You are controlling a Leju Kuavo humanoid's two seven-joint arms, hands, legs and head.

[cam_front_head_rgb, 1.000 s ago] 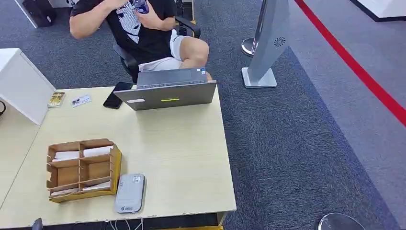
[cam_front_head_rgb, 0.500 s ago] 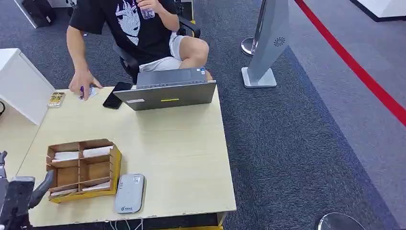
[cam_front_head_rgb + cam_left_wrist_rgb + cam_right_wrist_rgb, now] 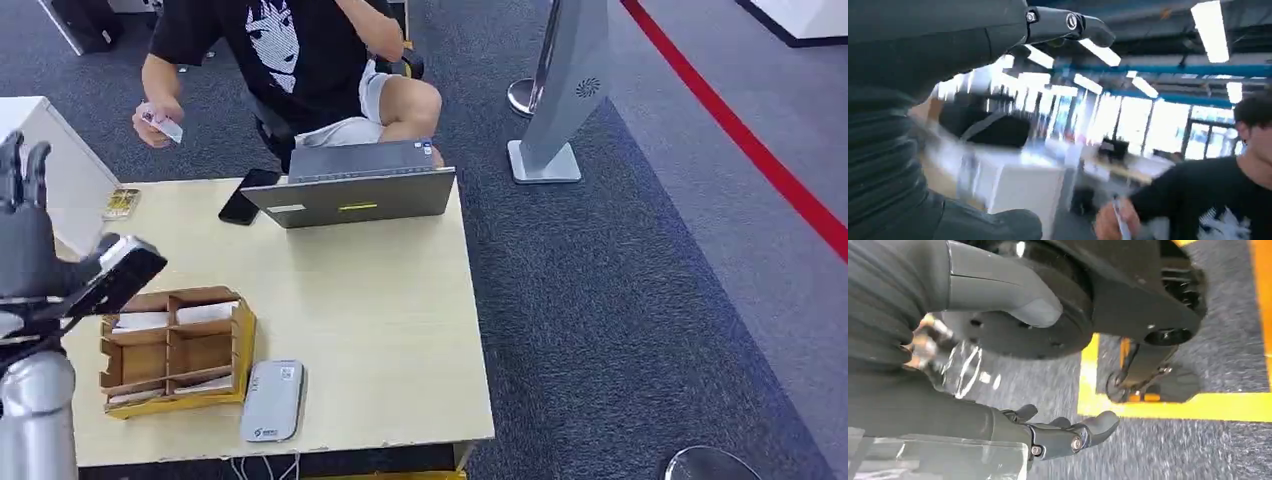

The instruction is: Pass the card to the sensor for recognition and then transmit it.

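Left hand (image 3: 40, 250) raised, empty, fingers spread; card (image 3: 163, 124) in person's hand (image 3: 152, 118) likely thin, stiff, light, best pinched by an edge.

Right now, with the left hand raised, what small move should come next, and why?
Probably reach the left hand toward the card. The person's hand holds that card up beyond the table's far edge, and the robot's hand holds nothing, fingers apart.

Bright even light, blurred wrist views
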